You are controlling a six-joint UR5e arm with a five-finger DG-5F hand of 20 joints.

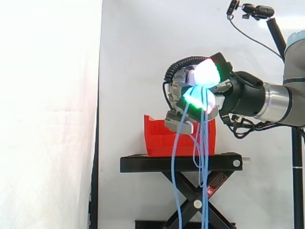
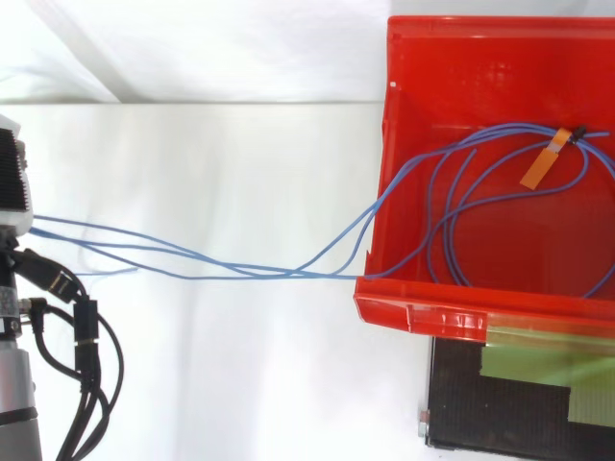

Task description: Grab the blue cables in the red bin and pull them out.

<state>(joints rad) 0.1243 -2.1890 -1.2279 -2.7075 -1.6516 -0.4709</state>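
Hand [image 1: 190, 90] clamped on the blue cables [image 2: 317, 276], its glowing pads [image 1: 207, 71] curled over the strands, held well clear of the red bin [image 2: 413, 312] so that the pull drags the bundle out over the bin's front wall. Seen from the side, the hand sits above the bin's rim, pointing sideways to the left, with the arm [image 1: 281, 102] reaching in almost level from the right. Several strands hang slack from the grip and drop past the black stand [image 1: 181, 163] that carries the bin. From above, the cables run in long shallow curves from the hand's side to the bin and cross its lip. Part of the bundle lies looped on the bin floor, bound near an orange tag [image 2: 540, 169]. The job looks only partly done: a longer draw away from the bin appears needed to free those loops, which could snag on the wall.
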